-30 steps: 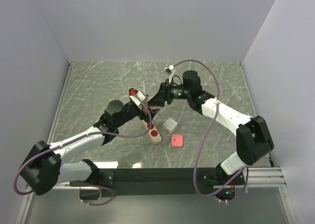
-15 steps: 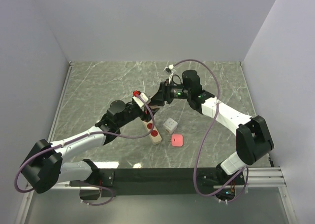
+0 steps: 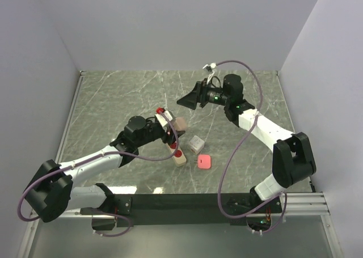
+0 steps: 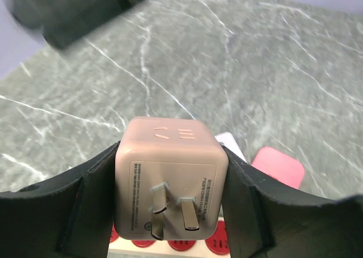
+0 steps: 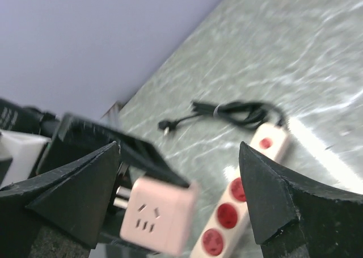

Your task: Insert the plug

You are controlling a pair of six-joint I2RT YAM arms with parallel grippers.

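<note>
Nearest to my bases lay the power strip (image 3: 177, 153), flat on the marble table (image 3: 113, 99). Its red sockets were bare, as far as I could see, so the plug was not yet inserted. Just to its right stood a white cube adapter (image 3: 196, 144) and a flat pink piece (image 3: 205, 161). I was touching neither of them.

A little further, my left gripper (image 3: 169, 125) was clamped on the pink cube plug (image 4: 170, 178). One black finger (image 4: 57, 212) pressed on each side, and the plug was in the air above the strip. In my judgement the picking up was done. What was left was to turn the plug, line it up over a socket and press it in.

Furthest away, my right gripper (image 3: 186, 101) hung over the table with its fingers wide apart and nothing between them, well apart from the plug.

The plug's metal prongs (image 4: 170, 210) pointed back toward my left wrist and slightly down, not straight at the sockets. The face with slots looked away, toward my right arm. The body was nearly a cube, so it had no clear long axis. The strip's long axis ran near to far, leaning a little to the left.
</note>
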